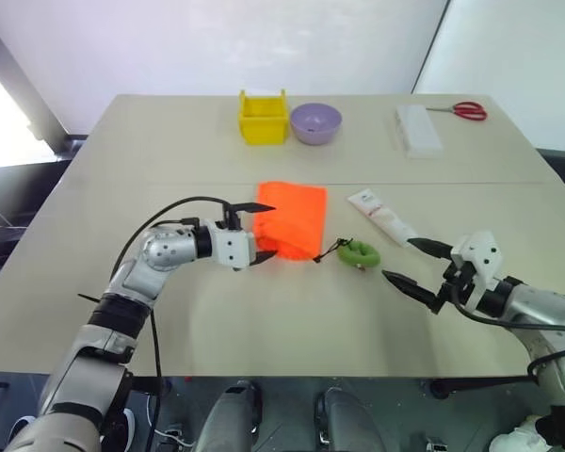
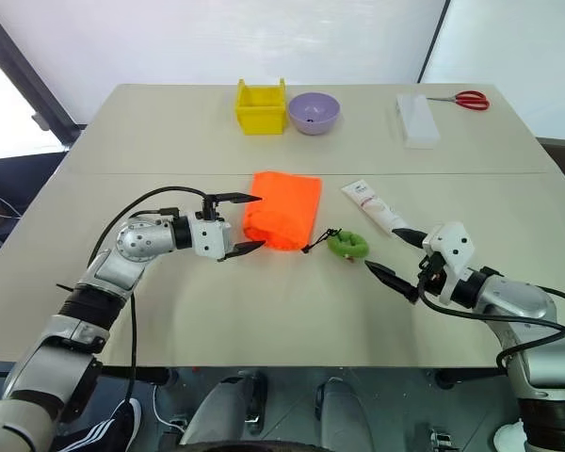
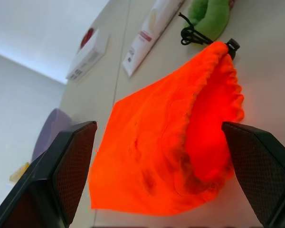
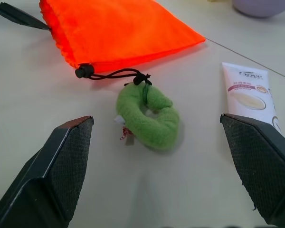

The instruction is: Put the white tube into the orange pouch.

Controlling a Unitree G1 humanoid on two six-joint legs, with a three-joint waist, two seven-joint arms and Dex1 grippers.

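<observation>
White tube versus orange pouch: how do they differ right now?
The white tube is slim, stiff-looking and printed; the orange pouch is broad, soft, wrinkled fabric. The open left gripper straddles the pouch's edge, while the tube lies just beyond the open right gripper, untouched. Both lie flat on the table.

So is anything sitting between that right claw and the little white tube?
No. The right gripper is open, and bare table lies between it and the white tube. The green loop sits off to the side, toward the orange pouch.
</observation>
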